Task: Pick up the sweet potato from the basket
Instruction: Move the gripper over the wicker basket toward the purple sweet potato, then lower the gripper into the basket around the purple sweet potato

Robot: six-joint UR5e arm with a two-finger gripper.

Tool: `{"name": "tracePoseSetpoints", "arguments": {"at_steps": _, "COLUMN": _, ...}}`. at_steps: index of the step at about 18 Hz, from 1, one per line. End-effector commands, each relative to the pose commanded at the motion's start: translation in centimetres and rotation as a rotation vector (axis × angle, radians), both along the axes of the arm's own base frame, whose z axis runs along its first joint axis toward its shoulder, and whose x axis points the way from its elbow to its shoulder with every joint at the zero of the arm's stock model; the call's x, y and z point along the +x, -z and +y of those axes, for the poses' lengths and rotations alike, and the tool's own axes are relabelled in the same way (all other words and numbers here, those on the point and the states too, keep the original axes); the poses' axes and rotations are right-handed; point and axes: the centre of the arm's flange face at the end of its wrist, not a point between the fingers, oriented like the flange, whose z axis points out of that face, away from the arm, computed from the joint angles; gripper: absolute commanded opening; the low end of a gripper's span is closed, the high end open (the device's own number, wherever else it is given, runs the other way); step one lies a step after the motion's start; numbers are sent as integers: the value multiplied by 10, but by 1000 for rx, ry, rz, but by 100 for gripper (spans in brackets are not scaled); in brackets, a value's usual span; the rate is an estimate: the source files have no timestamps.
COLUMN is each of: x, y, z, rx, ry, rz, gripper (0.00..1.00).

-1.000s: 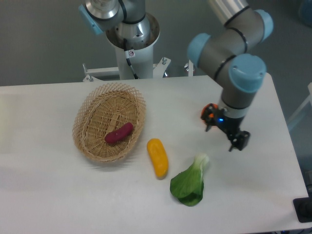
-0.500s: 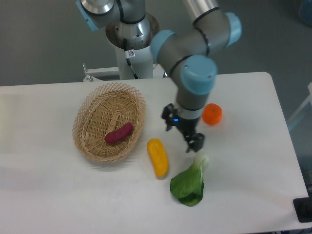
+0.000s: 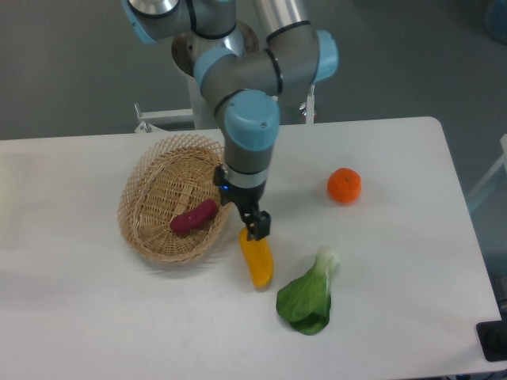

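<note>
The gripper [image 3: 255, 225] hangs from the arm's wrist with its dark fingers pointing down, right over the near right edge of the basket [image 3: 136, 207] and above the top end of the yellow vegetable [image 3: 257, 256]. From this angle the fingers show apart, so I can tell that they are spread open; nothing seems to be between them.

What matters for the next move is to the gripper's left in the picture. The sweet potato [image 3: 193, 215] lies on the basket floor, near but clearly apart from the fingers, with the woven rim between the two. So the target is sideways and a little lower, inside the rim, not beneath the fingers.

Its long axis runs on a diagonal: the end nearer the gripper points up toward the back of the table, the far end down toward the front-left. I would judge that the fingers need to cross that diagonal, closing on the narrow sides around the middle, and that the wrist may need little turning to suit; the fingers are already turned roughly across it.

Farther out on the gripper's other side, a leafy green vegetable [image 3: 307, 295] lies below and to the right, and a round orange fruit [image 3: 344, 186] sits well apart to the right. Neither lies on the path toward the basket.
</note>
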Motion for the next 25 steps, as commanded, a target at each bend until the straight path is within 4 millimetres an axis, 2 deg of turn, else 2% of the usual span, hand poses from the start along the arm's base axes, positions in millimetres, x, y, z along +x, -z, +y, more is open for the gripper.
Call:
{"name": "tracePoseSetpoints", "arguments": {"at_steps": 5, "x": 40, "y": 11, "z": 1, "rx": -22, "ry": 58, "rz": -19, "gripper": 100}}
{"name": "tracePoseSetpoints", "arguments": {"at_steps": 8, "x": 64, "y": 16, "z": 9, "rx": -32, "ry": 92, "rz": -27, "gripper": 100}}
{"name": "tracePoseSetpoints", "arguments": {"at_steps": 11, "x": 79, "y": 22, "z": 12, "rx": -40, "ry": 121, "rz": -33, "gripper": 100}}
{"name": "tracePoseSetpoints", "arguments": {"at_steps": 15, "x": 88, "y": 37, "z": 15, "rx": -58, "ry": 144, "rz": -43, "gripper": 100}}
{"name": "tracePoseSetpoints", "arguments": {"at_steps": 20, "x": 84, "y": 60, "z": 24, "rx": -44, "ry": 146, "rz": -20, "gripper": 100}}
{"name": "tracePoseSetpoints", "arguments": {"at_steps": 25, "x": 83, "y": 66, "z": 26, "rx": -49, "ry": 146, "rz": -24, "gripper": 100}}
